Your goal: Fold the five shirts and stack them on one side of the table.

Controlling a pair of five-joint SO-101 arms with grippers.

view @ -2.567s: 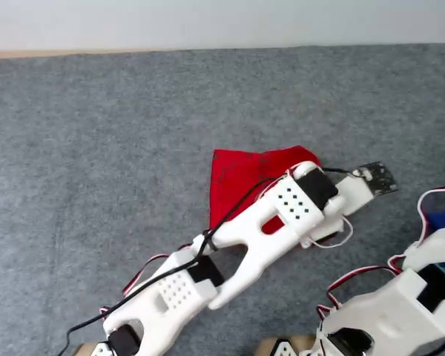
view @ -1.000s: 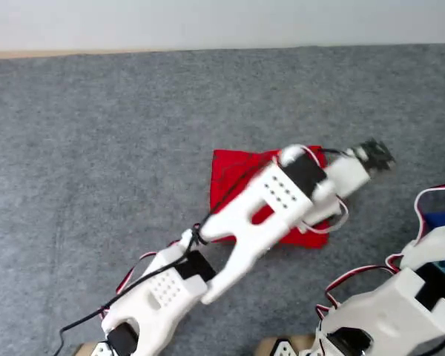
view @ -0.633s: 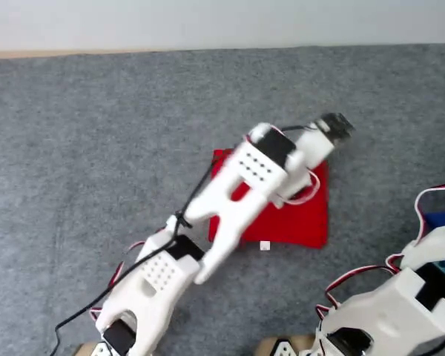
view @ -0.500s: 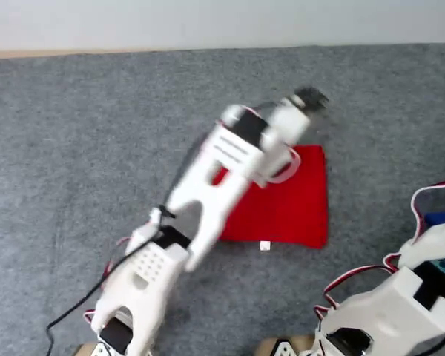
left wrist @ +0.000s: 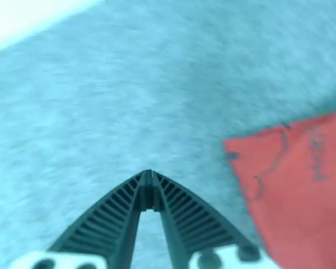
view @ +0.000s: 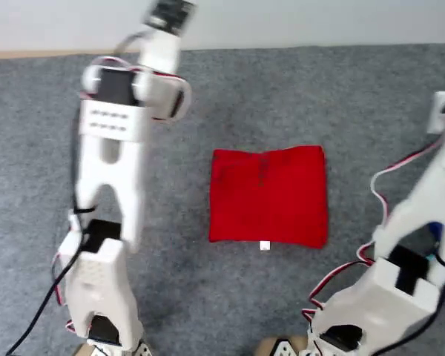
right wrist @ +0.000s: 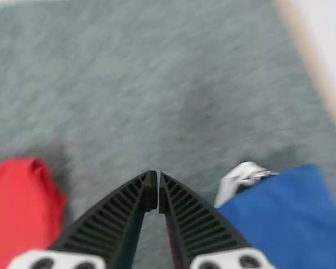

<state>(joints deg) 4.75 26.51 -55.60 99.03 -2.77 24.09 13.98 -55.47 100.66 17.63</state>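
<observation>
The red shirt (view: 268, 196) is lying folded square at the middle of the grey table (view: 341, 89), so stacking is probably coming next: a gripper is needing to spread, pinch an edge and carry it aside. The left gripper (left wrist: 147, 176) is hanging at the shirt's ten o'clock and the right gripper (right wrist: 155, 175) at two, both with jaws pressed together on nothing. A blue shirt (right wrist: 280, 207) at four o'clock is crowding the right arm's side.
</observation>
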